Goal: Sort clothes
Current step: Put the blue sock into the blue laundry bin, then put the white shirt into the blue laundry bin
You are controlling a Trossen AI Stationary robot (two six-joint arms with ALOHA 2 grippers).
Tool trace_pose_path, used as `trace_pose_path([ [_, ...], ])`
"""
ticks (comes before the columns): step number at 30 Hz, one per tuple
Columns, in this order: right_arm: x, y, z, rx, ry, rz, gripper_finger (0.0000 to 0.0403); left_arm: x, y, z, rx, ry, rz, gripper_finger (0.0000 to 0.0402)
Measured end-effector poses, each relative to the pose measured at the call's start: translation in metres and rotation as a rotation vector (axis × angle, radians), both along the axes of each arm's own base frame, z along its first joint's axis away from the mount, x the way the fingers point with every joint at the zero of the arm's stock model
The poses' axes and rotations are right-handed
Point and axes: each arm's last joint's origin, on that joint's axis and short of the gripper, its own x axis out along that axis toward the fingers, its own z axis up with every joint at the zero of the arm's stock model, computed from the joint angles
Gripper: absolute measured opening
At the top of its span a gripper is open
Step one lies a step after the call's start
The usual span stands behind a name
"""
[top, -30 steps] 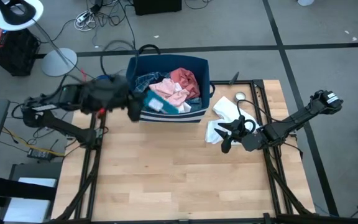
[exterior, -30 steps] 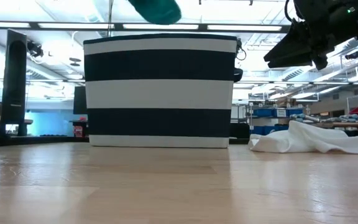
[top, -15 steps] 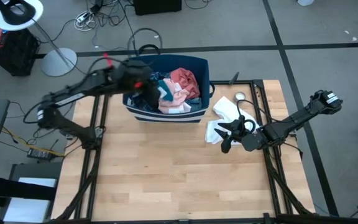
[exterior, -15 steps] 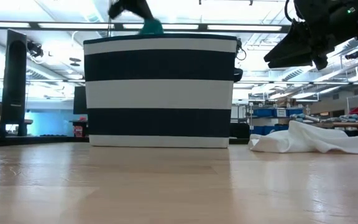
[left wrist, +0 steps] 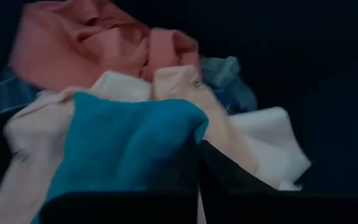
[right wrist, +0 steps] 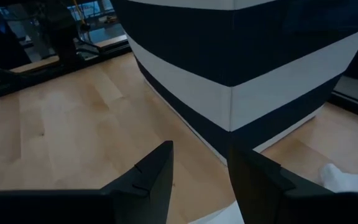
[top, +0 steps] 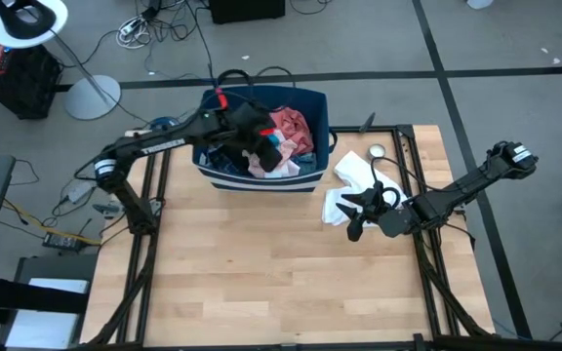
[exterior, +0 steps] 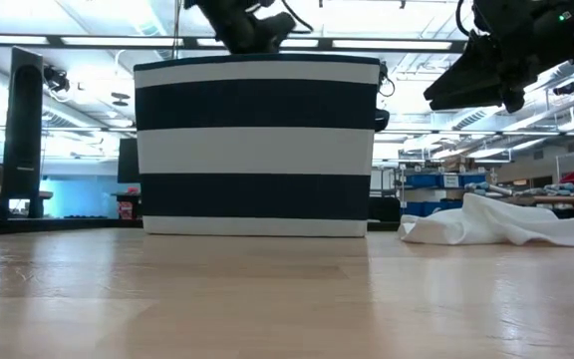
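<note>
The dark blue bin with white stripes (top: 261, 180) stands at the table's far edge and holds coral-red (top: 291, 125), pale pink (top: 261, 164) and blue plaid pieces. My left gripper (top: 264, 148) reaches into it from the left and is shut on a teal sock (left wrist: 123, 149); it shows above the bin's rim in the low view (exterior: 252, 25). My right gripper (top: 354, 222) hangs open and empty right of the bin, over a white garment (top: 352, 185) that lies flat on the table. My left gripper holds the teal sock by its near end (left wrist: 166, 177), against one dark finger (left wrist: 222, 168); the sock covers the other finger. The fingers slant down into the bin from the table's left. The sock's far part (left wrist: 104, 112) lies on the pale pink piece.
A small round metal tin (top: 377, 151) sits at the table's far right, beside the white garment. The bare wooden table top (top: 261, 283) spreads out in front of the bin. The white garment also shows in the low view (exterior: 496, 224).
My left gripper has carried the teal sock from high above the bin's left part, toward the table's right, and down onto the clothes inside. The sock now rests on the pile.
</note>
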Motion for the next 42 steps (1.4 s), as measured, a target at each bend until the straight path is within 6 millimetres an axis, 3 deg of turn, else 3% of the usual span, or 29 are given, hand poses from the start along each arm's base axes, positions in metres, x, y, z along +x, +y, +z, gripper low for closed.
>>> trace_pose_path([
  [5, 0.000, 0.001, -0.001, 0.011, 0.011, 0.024, 0.0151, 0.013, 0.005, -0.009, -0.006, -0.031, -0.014, 0.0033],
  [12, 0.000, 0.001, -0.001, 0.017, 0.018, 0.038, 0.0151, 0.013, 0.007, -0.010, -0.010, -0.027, -0.011, 0.0081],
  [17, 0.000, 0.001, -0.001, 0.017, 0.017, 0.038, 0.0151, 0.008, 0.005, -0.006, -0.010, -0.027, -0.012, 0.0087],
  [27, 0.000, 0.001, -0.001, 0.018, 0.016, 0.038, 0.0151, -0.022, -0.011, 0.022, 0.016, -0.011, -0.056, 0.0087],
  [35, 0.000, 0.001, -0.001, 0.018, 0.015, 0.038, 0.0151, -0.056, -0.043, 0.048, 0.015, -0.001, -0.120, 0.0087],
  [42, 0.000, 0.001, -0.001, 0.018, 0.015, 0.038, 0.0151, -0.090, -0.073, 0.056, -0.075, 0.092, -0.127, 0.0087],
])
